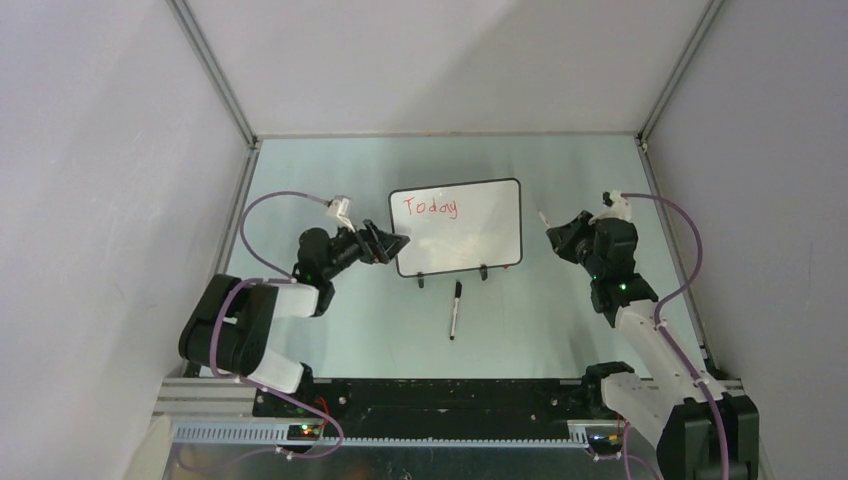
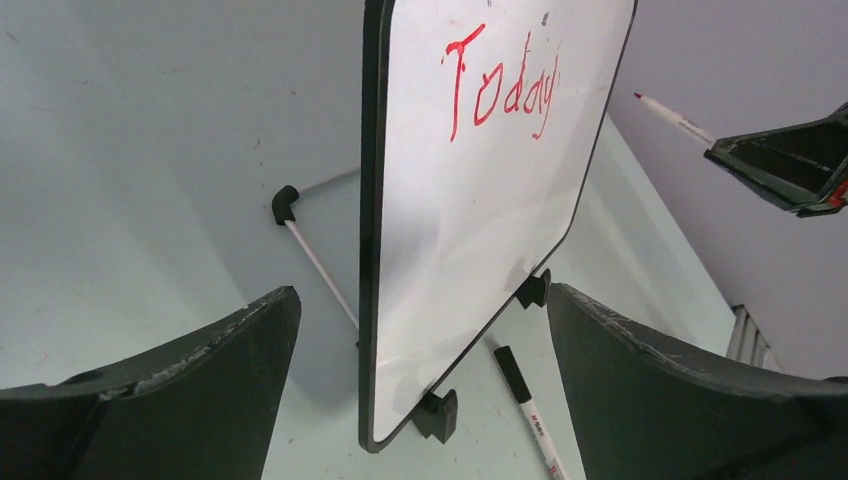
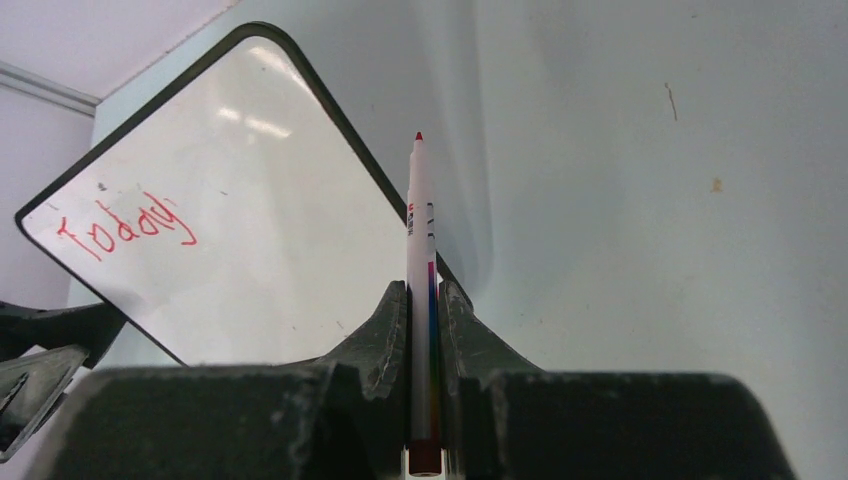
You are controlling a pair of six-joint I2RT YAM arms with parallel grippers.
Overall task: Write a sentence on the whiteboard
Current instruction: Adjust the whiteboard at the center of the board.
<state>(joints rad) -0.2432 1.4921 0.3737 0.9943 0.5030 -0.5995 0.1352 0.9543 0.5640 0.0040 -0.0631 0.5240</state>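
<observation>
Top external: my left jaws stand wide open astride the whiteboard's (image 1: 480, 240) left edge, not touching it. It stands mid-bench (image 1: 330, 200), the sentence (image 1: 430, 207) reading "Today". A black marker (image 1: 455, 310) lies in front. My right jaws clamp a red marker (image 3: 420, 230), clear of the board's right edge.

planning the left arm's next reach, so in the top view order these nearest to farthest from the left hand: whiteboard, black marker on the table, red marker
1. whiteboard, its left edge right at the open left hand.
2. black marker, lying on the table in front of the board.
3. red marker, far right, gripped in the right hand.
</observation>
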